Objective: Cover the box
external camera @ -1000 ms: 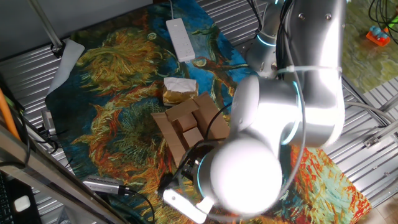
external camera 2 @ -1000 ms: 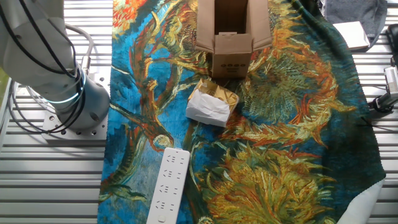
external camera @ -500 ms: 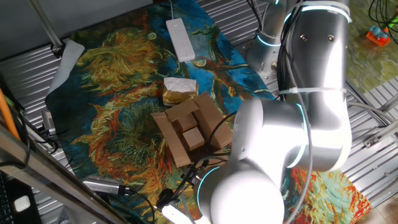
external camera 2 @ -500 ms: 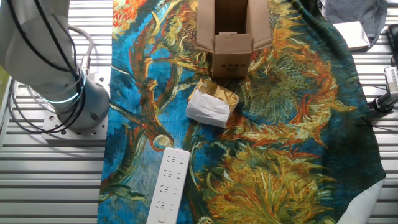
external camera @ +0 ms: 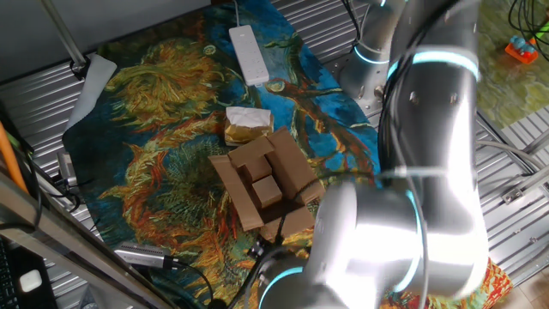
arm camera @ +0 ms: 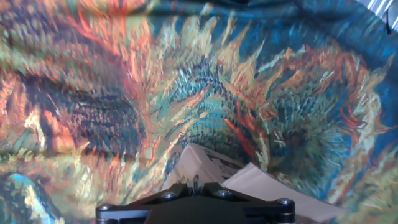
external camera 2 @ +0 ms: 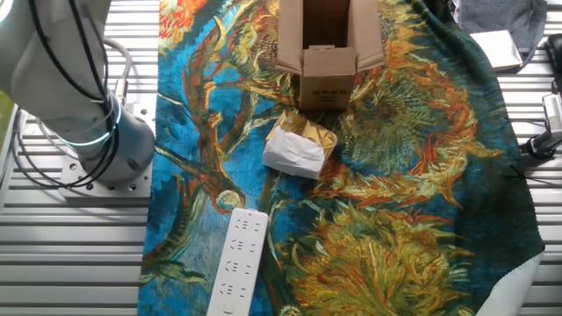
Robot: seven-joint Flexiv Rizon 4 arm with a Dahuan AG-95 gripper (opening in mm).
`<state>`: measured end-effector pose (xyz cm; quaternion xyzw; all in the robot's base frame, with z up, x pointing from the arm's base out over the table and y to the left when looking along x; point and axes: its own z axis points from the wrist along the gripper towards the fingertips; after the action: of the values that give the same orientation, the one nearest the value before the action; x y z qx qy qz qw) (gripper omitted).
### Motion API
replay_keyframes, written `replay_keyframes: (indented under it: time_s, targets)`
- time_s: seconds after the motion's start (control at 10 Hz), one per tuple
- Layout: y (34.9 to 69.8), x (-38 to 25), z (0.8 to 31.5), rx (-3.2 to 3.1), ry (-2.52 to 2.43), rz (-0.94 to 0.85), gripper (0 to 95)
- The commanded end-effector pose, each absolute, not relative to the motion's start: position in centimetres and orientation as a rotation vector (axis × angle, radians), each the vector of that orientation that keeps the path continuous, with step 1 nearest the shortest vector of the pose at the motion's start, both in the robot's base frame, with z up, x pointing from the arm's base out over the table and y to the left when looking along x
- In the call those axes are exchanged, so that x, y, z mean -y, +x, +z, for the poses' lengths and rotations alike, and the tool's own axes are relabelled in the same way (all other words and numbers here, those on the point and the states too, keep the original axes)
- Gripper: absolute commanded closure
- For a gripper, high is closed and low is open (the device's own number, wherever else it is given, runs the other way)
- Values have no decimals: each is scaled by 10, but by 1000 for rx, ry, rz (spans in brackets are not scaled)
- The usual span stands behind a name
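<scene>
The box (external camera: 268,178) is a small brown cardboard carton on the painted cloth with its flaps spread open. It also shows at the top of the other fixed view (external camera 2: 327,51), open at the top. In the hand view two of its flaps (arm camera: 208,167) lie just ahead of the gripper's black body (arm camera: 196,208) at the bottom edge. The fingers show closed in the hand view. In one fixed view the silver arm (external camera: 429,172) hangs over the box's near right side and hides the hand.
A crumpled white-and-tan paper packet (external camera: 246,123) lies just beyond the box, also in the other fixed view (external camera 2: 299,147). A white power strip (external camera: 249,53) lies farther off (external camera 2: 235,263). The arm's base (external camera 2: 79,96) stands on the metal table beside the cloth.
The arm's large silver joints have swung down toward the front of one fixed view, uncovering more of the box. The box, packet and power strip have not moved.
</scene>
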<state>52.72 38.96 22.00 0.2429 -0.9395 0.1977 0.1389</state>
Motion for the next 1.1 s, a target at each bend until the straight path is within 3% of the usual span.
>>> replay_keyframes:
  time_s: [0.1,0.5,1.1]
  targets:
    - [528,-388,214,2911,742,389,950]
    - [528,-388,214,3018,750,260,950]
    - [528,-388,214,3031,767,225,950]
